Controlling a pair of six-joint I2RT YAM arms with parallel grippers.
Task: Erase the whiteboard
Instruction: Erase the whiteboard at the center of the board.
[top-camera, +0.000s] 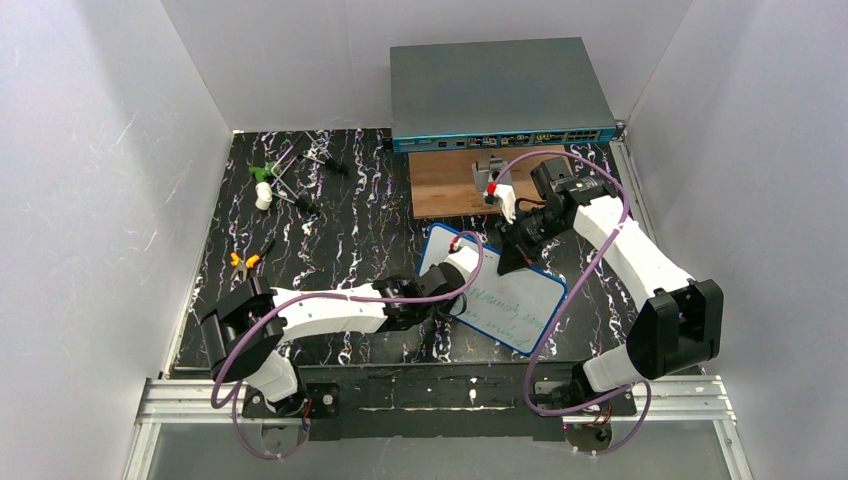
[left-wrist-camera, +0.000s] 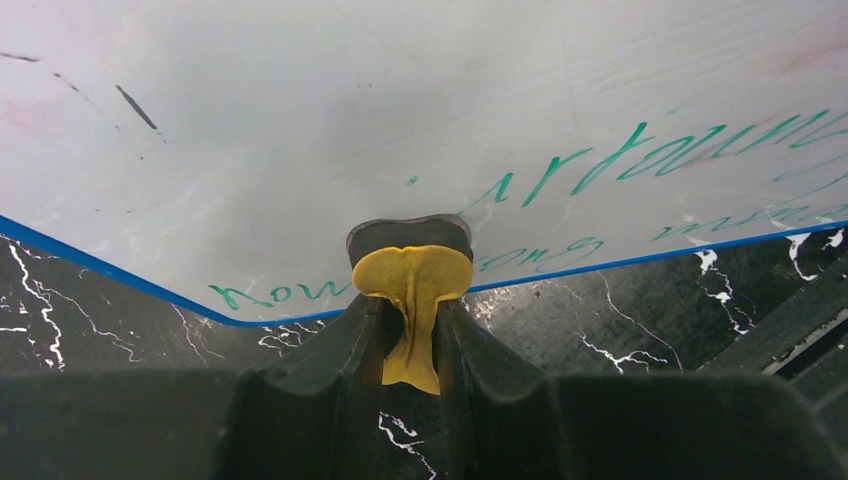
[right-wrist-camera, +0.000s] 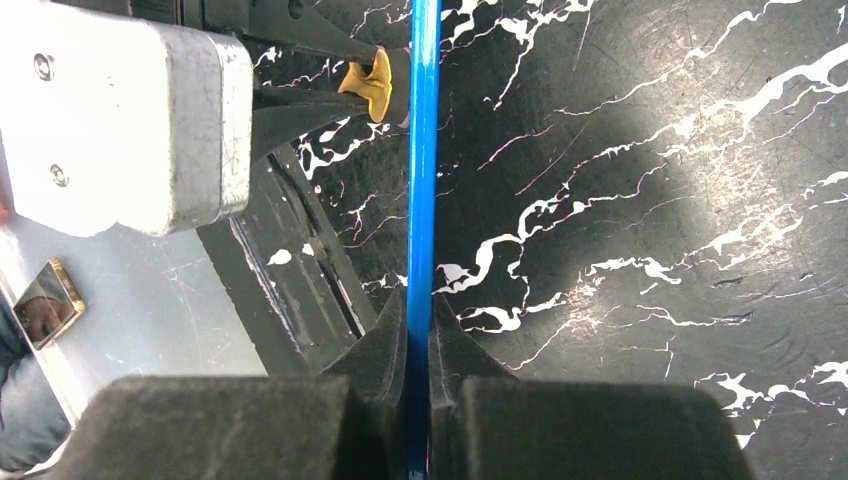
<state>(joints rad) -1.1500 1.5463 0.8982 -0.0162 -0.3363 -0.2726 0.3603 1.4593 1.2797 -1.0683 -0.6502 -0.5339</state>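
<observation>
The whiteboard (top-camera: 515, 305) with its blue rim is held tilted above the black marbled table, with green handwriting (left-wrist-camera: 620, 160) across it. My left gripper (top-camera: 462, 262) is shut on a yellow eraser with a dark pad (left-wrist-camera: 412, 270). The pad presses on the board near its rim, beside the green words. In the left wrist view the left gripper (left-wrist-camera: 410, 315) pinches the yellow part between both fingers. My right gripper (top-camera: 507, 258) is shut on the board's far edge. The right wrist view shows the right gripper (right-wrist-camera: 420, 325) clamping the blue rim (right-wrist-camera: 422, 150) edge-on, with the eraser (right-wrist-camera: 368, 82) beyond.
A large grey box with ports (top-camera: 497, 95) stands at the back, and a wooden board (top-camera: 455, 185) lies in front of it. Orange-handled pliers (top-camera: 243, 260), a small white object (top-camera: 263, 195) and thin tools (top-camera: 300, 165) lie at the left. White walls enclose the table.
</observation>
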